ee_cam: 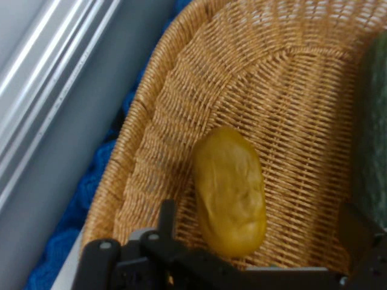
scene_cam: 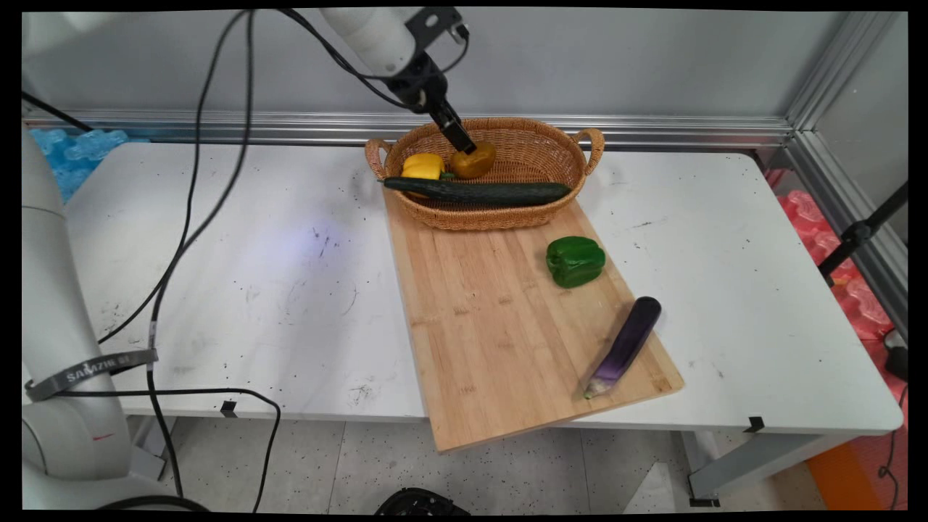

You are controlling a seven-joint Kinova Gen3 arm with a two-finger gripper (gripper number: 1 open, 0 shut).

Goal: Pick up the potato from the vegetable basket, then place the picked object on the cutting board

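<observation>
Gripper (scene_cam: 464, 145) inside basket (scene_cam: 551, 148), fingers spread, nothing held. Potato (ee_cam: 230, 190) between them, long axis toward 12 in hand view. Cucumber (scene_cam: 478, 192) at 3.

One basket (scene_cam: 507, 210), one board (scene_cam: 493, 326), two peppers: yellow (scene_cam: 423, 166), green (scene_cam: 575, 261); one cucumber (scene_cam: 478, 192), one eggplant (scene_cam: 625, 344), one potato (scene_cam: 475, 162).

Even, diffuse indoor lighting.
Soft shadows are cast under the basket (scene_cam: 484, 174); the hand view is softly blurred throughout.
</observation>
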